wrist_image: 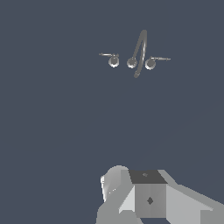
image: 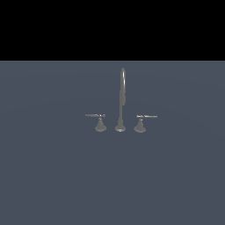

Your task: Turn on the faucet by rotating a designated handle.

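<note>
**Faucet Station: Holdings and Approach Notes**

Slate-blue floor (image: 52, 176), flat and unmarked, fills the lower part of the exterior view under a black band of background; we list it as the bearing surface for everything below.

Item 1. Arm hardware. The exterior view shows no part of the arm. The wrist view shows only blocky grey housing of the gripper (wrist_image: 146, 197) at the frame edge; no fingertips appear, so we cannot tell whether the jaws are spread or pressed together. It holds nothing we can see and sits well apart from the tap.

Item 2. Faucet (image: 121, 112), small grey three-piece set near the middle of the floor. Its gooseneck spout (image: 122, 94) stands upright, by far the tallest piece.

Item 3. Right-hand handle (image: 143, 121), on the exterior view's right, with a light-speckled lever pointing outward. Not ours to turn.

Item 4. Designated handle (image: 98, 119), on the exterior view's left: a thin plain lever on a small cone base, pointing outward away from the spout and roughly level.

Handling note, our judgement: the reach has yet to close, and the task is barely begun. We would bring the fingers down beside the lever's outer end, clear of the spout, then push sideways so the lever swings about its cone. Contact near the tip gives the most leverage; contact near the base risks slipping off so slim a bar.
</note>
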`<state>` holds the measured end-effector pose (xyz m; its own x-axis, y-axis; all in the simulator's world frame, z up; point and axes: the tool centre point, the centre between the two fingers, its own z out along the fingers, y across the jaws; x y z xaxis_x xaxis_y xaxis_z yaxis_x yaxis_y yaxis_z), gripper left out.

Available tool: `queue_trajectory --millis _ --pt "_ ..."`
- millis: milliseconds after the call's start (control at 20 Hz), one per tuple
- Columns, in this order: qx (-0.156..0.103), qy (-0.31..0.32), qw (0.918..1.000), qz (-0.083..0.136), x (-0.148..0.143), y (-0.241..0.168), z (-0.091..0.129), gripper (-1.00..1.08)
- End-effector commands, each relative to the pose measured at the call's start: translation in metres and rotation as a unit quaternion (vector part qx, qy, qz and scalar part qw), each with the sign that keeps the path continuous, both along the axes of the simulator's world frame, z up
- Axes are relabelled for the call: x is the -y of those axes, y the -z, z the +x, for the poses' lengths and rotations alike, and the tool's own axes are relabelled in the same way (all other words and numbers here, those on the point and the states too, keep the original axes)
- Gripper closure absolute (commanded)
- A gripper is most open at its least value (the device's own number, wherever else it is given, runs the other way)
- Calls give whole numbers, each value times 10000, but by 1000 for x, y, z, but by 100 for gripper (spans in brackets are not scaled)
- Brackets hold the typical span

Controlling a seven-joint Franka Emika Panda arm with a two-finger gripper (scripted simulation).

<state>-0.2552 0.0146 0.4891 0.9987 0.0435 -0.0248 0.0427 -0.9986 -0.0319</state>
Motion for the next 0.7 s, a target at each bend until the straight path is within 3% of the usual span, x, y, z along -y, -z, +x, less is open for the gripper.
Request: queue_trajectory --millis 0,650 --pt "0 0 10000 0 0 0 0 108" --pt "-3 465 9989 -11 -18 24 10 108"
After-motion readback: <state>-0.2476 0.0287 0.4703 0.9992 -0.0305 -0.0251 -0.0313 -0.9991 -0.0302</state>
